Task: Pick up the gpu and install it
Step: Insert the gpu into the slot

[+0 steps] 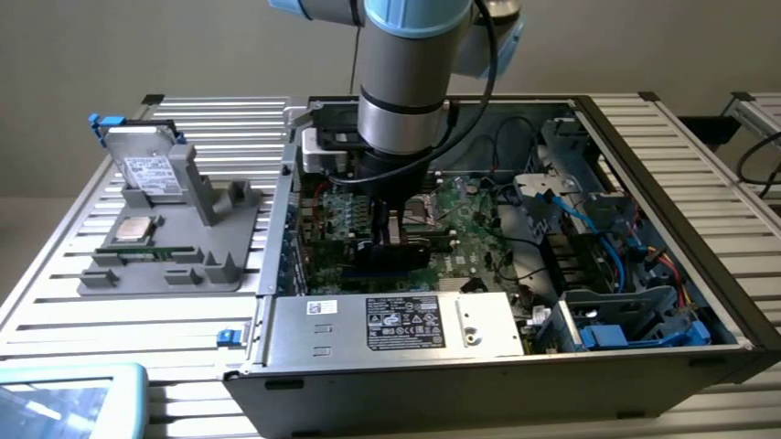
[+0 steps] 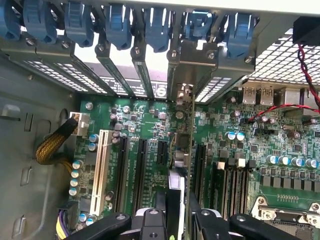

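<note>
My gripper is down inside the open computer case, over the green motherboard. It is shut on the gpu, which shows as a dark card below the fingers. In the wrist view the gpu stands on edge between my fingers, over a black expansion slot of the motherboard. Its silver bracket reaches the case's rear slot openings. Whether the card's edge sits fully in the slot is hidden.
A grey fixture at the exterior view's left holds a silver hard drive, a processor and a memory stick. The power supply bounds the near side. Blue retention clips line the rear brackets. A white slot lies nearby.
</note>
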